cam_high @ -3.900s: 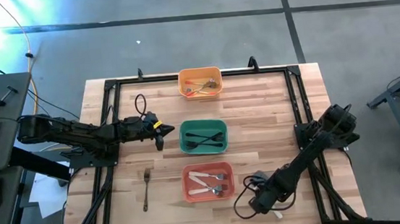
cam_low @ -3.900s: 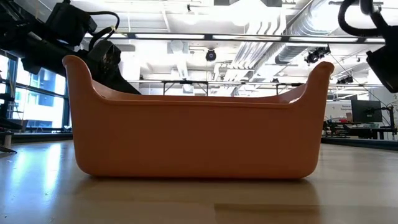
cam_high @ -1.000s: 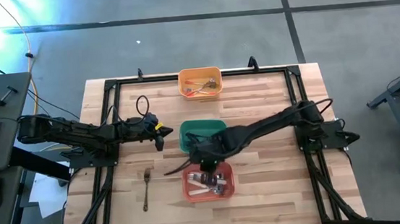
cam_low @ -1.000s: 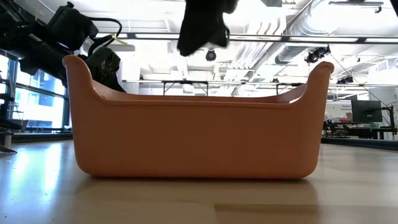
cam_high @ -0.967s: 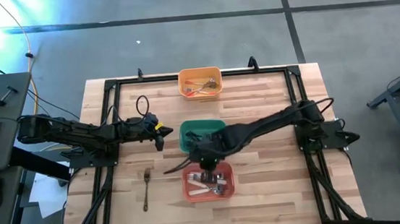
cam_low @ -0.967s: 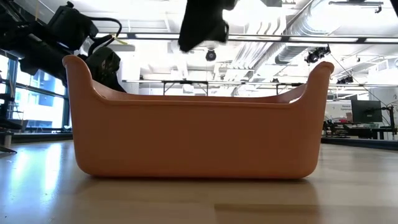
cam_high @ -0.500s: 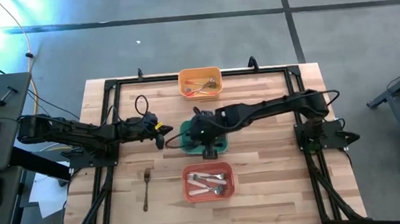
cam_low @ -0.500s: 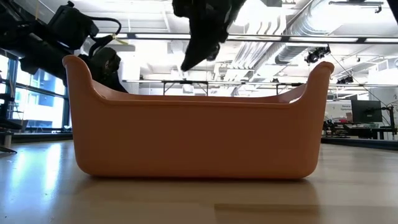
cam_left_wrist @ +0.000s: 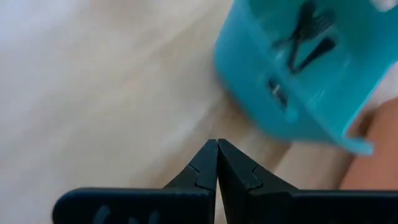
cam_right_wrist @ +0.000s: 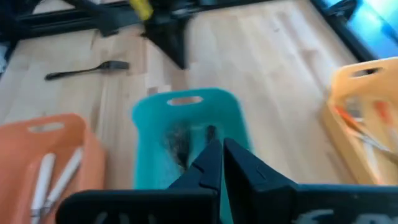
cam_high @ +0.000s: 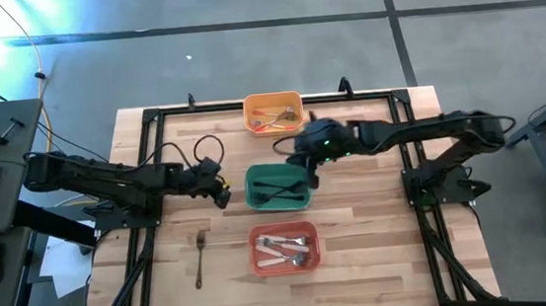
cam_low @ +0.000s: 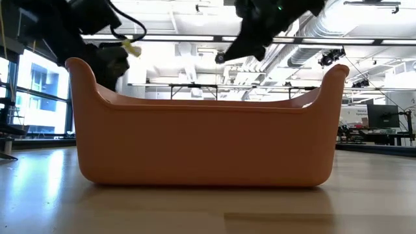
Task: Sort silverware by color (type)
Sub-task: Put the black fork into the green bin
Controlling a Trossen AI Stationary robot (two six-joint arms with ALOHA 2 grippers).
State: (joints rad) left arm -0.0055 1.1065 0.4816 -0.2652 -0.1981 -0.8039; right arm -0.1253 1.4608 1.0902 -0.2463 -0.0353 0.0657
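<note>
One dark fork [cam_high: 200, 256] lies flat on the wood left of the red bin [cam_high: 284, 248], which holds white-handled forks. Black forks [cam_high: 278, 190] lie in the green bin [cam_high: 278, 186], and orange-handled forks in the orange bin [cam_high: 272, 112]. My right gripper [cam_high: 305, 156] hovers shut and empty over the green bin's far right corner; its wrist view shows the shut tips [cam_right_wrist: 222, 151] above that bin [cam_right_wrist: 186, 124]. My left gripper [cam_high: 221, 191] hangs shut and empty just left of the green bin [cam_left_wrist: 298, 81].
The three bins stand in a row down the table's middle, the orange one at the far edge. A black frame [cam_high: 151, 116] runs around the tabletop. Bare wood [cam_high: 368, 224] lies right of the bins. In the low view the red bin [cam_low: 208, 143] fills the foreground.
My right gripper has swung from above the red bin toward the far edge, across the green bin, and now sits past that bin's far right corner. The slim dark thing that stuck out of it toward the left no longer shows. My left gripper has shifted slightly toward the near edge.
</note>
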